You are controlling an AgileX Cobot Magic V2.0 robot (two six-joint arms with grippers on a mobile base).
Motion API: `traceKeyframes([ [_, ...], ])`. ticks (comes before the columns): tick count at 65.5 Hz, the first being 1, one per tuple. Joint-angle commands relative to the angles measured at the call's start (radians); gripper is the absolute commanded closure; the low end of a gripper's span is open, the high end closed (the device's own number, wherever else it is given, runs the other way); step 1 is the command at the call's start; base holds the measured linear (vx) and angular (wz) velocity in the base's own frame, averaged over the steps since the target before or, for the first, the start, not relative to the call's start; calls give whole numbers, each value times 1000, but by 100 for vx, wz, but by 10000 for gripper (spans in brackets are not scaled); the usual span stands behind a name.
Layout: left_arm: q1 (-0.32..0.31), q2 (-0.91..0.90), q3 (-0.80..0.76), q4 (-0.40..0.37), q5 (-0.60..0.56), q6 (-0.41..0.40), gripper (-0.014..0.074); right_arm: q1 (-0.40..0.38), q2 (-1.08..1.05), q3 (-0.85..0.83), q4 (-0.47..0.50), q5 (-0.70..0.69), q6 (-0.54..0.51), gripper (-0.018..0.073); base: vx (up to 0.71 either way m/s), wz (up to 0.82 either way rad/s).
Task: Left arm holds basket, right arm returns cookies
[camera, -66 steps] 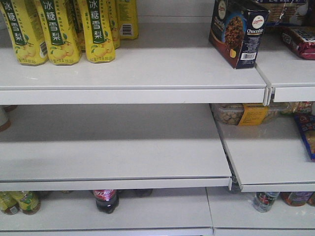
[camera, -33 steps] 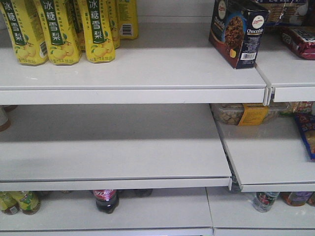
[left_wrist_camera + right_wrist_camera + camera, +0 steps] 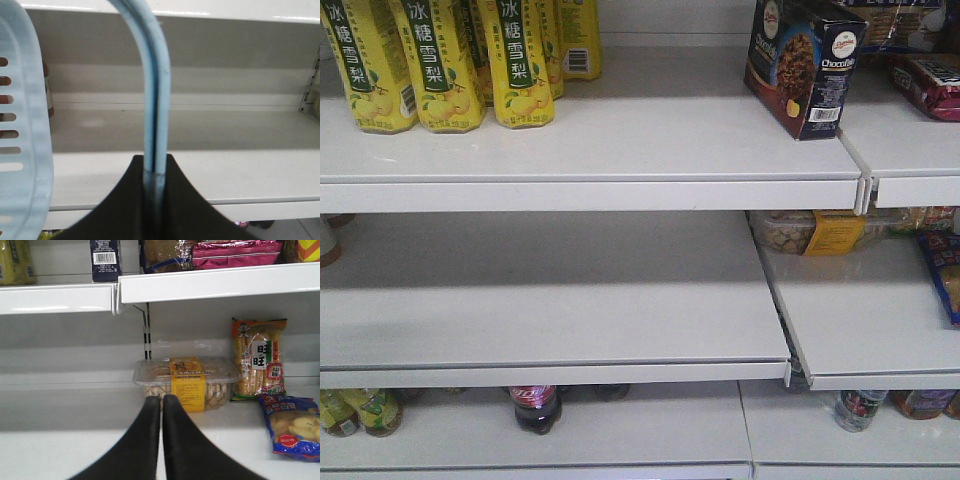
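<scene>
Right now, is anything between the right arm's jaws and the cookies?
Yes. The right gripper, shut and empty, sits at the lower shelf level. The upper shelf board lies between it and the cookies standing above.

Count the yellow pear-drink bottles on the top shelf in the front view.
5 at least: three in the front row at the shelf's left end, two behind on the right. Others may be hidden behind them.

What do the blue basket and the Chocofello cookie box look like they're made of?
The basket looks like moulded plastic: pale blue, smooth, slightly glossy, with slotted sides and a thin hoop handle. The Chocofello box seems printed cardboard: flat panels, crisp folded edges, barcode panel, matte-to-satin finish.
</scene>
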Motion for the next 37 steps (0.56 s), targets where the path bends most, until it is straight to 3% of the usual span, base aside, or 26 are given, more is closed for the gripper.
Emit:
traceKeyframes([
  [1,-5,-17,-27,16,-106,9,603,-6,-11,3,-7,-70,-2,566,0,0],
  [37,-5,-17,-27,16,-106,9,603,-6,-11,3,-7,-70,-2,566,0,0],
])
